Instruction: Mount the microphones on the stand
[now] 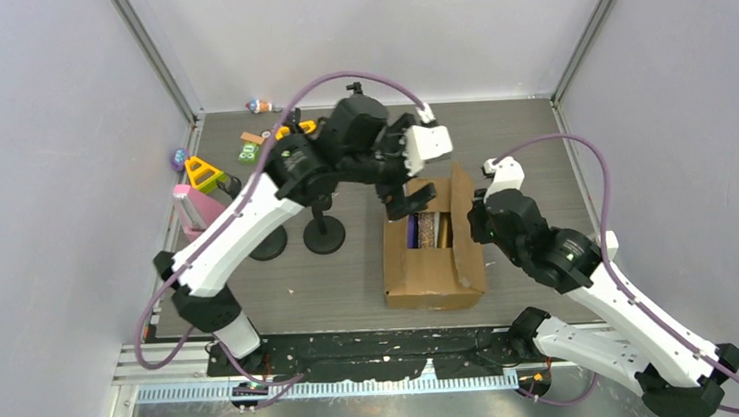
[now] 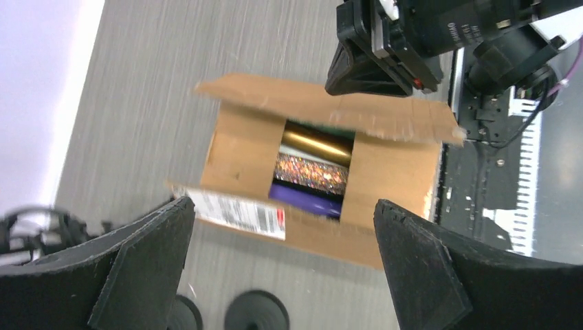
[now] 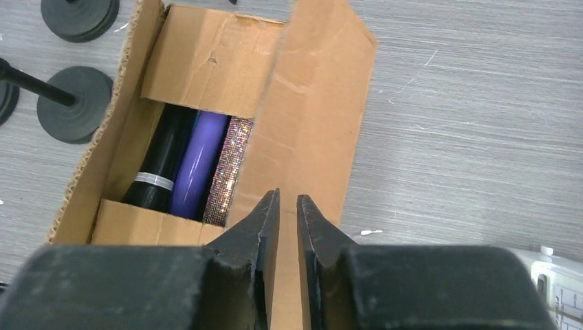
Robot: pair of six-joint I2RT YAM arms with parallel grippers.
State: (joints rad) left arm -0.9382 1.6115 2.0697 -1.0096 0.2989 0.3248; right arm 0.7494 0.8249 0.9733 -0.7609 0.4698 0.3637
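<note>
An open cardboard box sits mid-table. In it lie microphones side by side: gold, silver-glitter and purple; the right wrist view shows a black one, the purple one and the glitter one. My left gripper hovers above the box's far end, jaws wide open and empty. My right gripper is closed to a slim gap, its tips over the box's raised right flap. Two black stands with round bases are left of the box. A pink object leans at the left.
Small toys lie at the back left: a yellow triangle, a green piece and others. Grey walls close in the left, back and right. The stand bases also show in the right wrist view.
</note>
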